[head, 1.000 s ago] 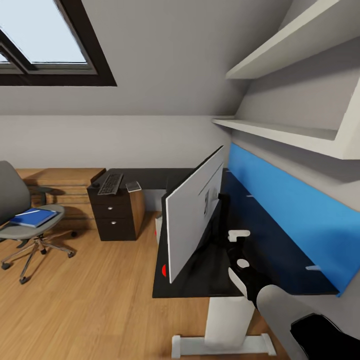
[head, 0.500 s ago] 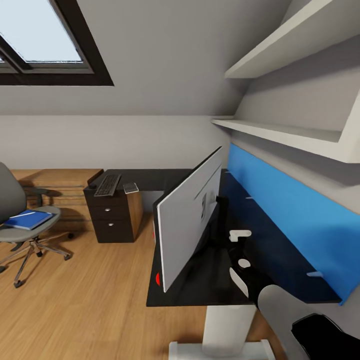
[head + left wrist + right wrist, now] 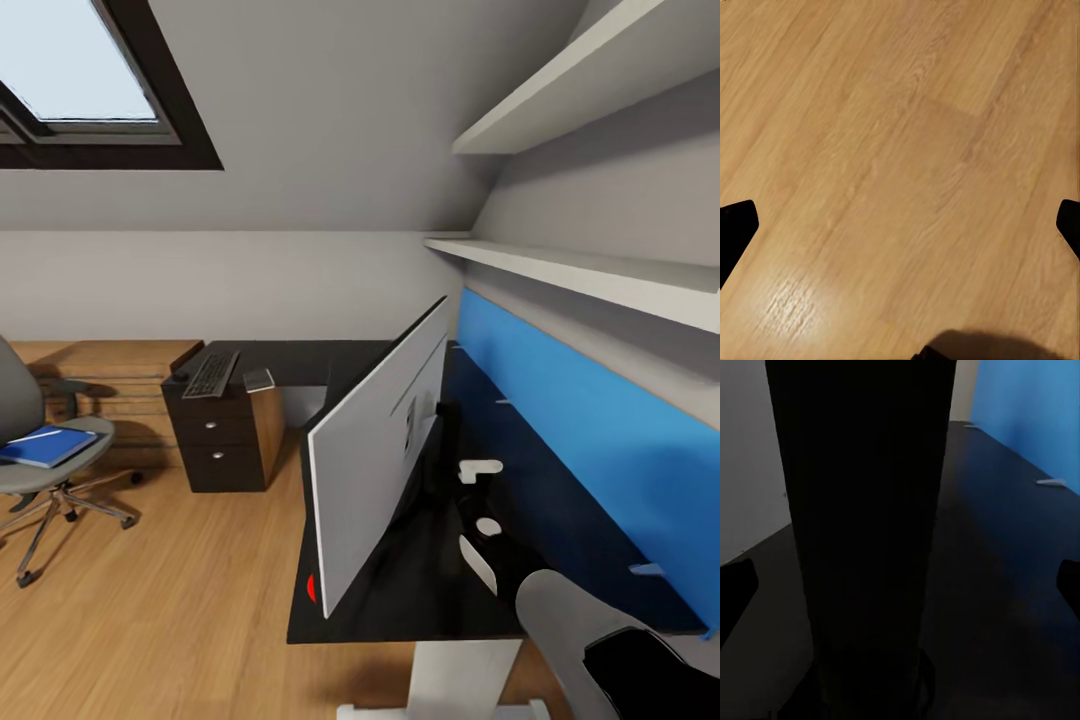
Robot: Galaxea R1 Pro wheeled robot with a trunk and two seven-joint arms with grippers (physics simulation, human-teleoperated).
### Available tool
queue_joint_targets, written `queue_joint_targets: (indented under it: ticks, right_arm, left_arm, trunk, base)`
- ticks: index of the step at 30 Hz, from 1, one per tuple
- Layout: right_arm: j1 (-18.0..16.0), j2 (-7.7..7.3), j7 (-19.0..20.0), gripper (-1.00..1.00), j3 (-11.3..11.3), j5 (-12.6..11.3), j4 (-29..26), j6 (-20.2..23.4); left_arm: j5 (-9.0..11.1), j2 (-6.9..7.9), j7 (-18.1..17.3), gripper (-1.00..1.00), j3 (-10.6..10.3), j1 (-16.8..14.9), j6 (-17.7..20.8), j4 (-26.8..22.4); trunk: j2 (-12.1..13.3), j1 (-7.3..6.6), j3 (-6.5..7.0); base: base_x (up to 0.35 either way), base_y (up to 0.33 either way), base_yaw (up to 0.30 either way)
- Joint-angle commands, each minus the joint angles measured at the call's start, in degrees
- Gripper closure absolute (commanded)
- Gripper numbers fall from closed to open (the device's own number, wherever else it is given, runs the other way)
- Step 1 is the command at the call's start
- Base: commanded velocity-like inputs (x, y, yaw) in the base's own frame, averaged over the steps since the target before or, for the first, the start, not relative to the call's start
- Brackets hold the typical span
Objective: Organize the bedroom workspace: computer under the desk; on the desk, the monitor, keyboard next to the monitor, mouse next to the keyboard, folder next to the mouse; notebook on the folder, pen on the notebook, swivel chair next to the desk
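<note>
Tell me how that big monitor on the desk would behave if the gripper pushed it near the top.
The monitor would probably tip rather than slide: its wide, tall panel rides on a thin black stand. It looks stiff, not floppy. It stands near the desk edge, so a push toward the room risks a fall.

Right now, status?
Open left gripper over floor. Open right gripper facing monitor stand; monitor upright on desk. Blue folder on swivel chair.
</note>
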Motion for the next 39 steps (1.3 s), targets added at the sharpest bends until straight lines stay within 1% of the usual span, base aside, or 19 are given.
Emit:
queue_joint_targets:
  ticks: [1, 14, 19, 26, 32, 39]
  right_arm:
    - [-0.1, -0.01, -0.3, -1.00, 0.5, -0.5, 0.1, -0.2]
    - [0.0, -0.01, -0.3, -1.00, 0.5, -0.4, 0.1, -0.3]
    - [0.0, -0.01, -0.3, -1.00, 0.5, -0.4, 0.1, -0.3]
    - [-0.1, -0.08, -0.3, -1.00, 0.5, -0.4, 0.1, -0.3]
    - [-0.1, -0.09, -0.3, -1.00, 0.5, -0.4, 0.1, -0.3]
    - [-0.1, -0.14, -0.3, -1.00, 0.5, -0.4, 0.1, -0.3]
  left_arm:
    - [0.5, 0.02, 0.2, -1.00, -0.1, 0.0, 0.2, -0.2]
    - [0.6, 0.02, 0.2, -1.00, -0.1, 0.0, 0.2, -0.2]
    - [0.6, -0.59, 0.2, -1.00, -0.1, 0.0, 0.2, -0.2]
    - [0.6, -0.76, 0.2, -1.00, -0.1, 0.0, 0.2, -0.2]
    - [0.5, -0.77, 0.2, -1.00, -0.1, 0.0, 0.2, -0.1]
    - [0.5, -0.77, 0.2, -1.00, -0.1, 0.0, 0.2, -0.1]
  trunk:
    - [0.0, 0.02, -0.05]
    - [0.0, 0.02, -0.05]
    - [0.0, 0.02, -0.05]
    - [0.0, 0.02, -0.05]
    - [0.0, 0.02, -0.05]
    - [0.0, 0.02, -0.05]
  base:
    - [0.102, 0.000, 0.000]
    - [0.017, 0.007, 0.000]
    - [0.000, 0.050, 0.000]
    - [0.002, 0.005, 0.000]
    - [0.139, 0.000, 0.000]
    - [0.034, 0.000, 0.000]
